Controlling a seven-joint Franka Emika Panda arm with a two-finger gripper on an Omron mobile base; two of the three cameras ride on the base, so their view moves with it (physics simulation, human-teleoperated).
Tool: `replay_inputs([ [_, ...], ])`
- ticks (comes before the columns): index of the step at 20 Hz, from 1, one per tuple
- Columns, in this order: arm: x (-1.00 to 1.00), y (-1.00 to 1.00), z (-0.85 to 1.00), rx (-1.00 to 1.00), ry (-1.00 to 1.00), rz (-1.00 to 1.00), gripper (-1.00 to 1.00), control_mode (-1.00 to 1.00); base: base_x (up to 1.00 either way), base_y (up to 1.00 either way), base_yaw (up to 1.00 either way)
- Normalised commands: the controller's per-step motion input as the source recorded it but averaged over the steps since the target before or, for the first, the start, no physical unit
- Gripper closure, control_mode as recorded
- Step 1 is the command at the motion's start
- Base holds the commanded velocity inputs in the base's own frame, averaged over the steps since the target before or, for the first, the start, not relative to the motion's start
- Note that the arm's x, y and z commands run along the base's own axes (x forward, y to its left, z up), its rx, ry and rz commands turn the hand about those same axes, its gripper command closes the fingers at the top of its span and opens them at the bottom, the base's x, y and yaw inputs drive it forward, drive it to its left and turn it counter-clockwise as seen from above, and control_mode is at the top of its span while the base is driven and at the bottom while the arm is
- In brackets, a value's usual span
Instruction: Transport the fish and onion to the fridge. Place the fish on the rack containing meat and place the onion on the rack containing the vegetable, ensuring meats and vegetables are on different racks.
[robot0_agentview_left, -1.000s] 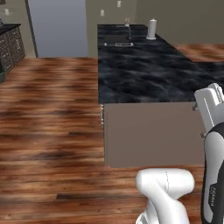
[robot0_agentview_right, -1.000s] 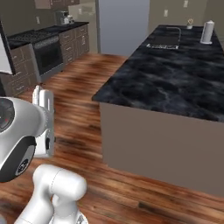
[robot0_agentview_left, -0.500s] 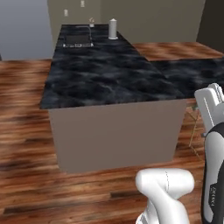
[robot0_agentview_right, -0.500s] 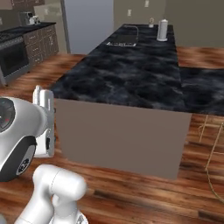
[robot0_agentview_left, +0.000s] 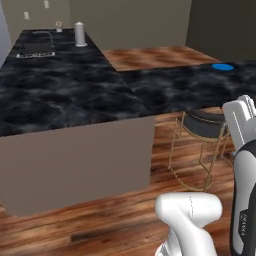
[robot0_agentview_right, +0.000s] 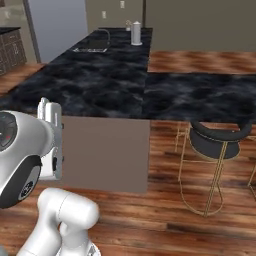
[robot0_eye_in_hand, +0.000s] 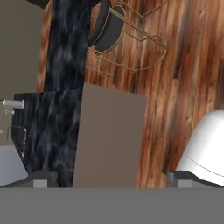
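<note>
Can't make out the fish or the onion from here. The closest clue is a round blue plate (robot0_agentview_left: 222, 66) far off on the right wing of the dark marble worktop (robot0_agentview_left: 75, 95), well apart from the arm; whether anything sits on it is too small to tell. So I'd guess the pickup lies ahead and to the right, across the island. In the hand view the hand (robot0_eye_in_hand: 111, 179) points forward at the island's brown end panel (robot0_eye_in_hand: 109, 135), jaws spread wide — nothing between them. A black stool (robot0_agentview_right: 220, 137) on gold legs stands tucked under the worktop edge, so the base probably has to skirt it. Sink (robot0_agentview_left: 36, 48) and white paper-towel roll (robot0_agentview_left: 79, 34) sit at the far end.
</note>
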Motion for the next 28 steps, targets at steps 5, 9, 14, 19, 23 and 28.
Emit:
replay_inputs([
  [5, 0.00, 0.00, 0.00, 0.00, 0.00, 0.00, -1.00, 1.00, -0.01, -1.00, -0.24],
  [9, 0.00, 0.00, 0.00, 0.00, 0.00, 0.00, -1.00, 1.00, 0.00, -1.00, -0.20],
  [14, 0.00, 0.00, 0.00, 0.00, 0.00, 0.00, -1.00, 1.00, 0.00, -1.00, -0.17],
  [19, 0.00, 0.00, 0.00, 0.00, 0.00, 0.00, -1.00, 1.00, 0.00, -1.00, -0.14],
  [23, 0.00, 0.00, 0.00, 0.00, 0.00, 0.00, -1.00, 1.00, 0.00, -1.00, -0.10],
  [28, 0.00, 0.00, 0.00, 0.00, 0.00, 0.00, -1.00, 1.00, 0.03, -1.00, -0.01],
])
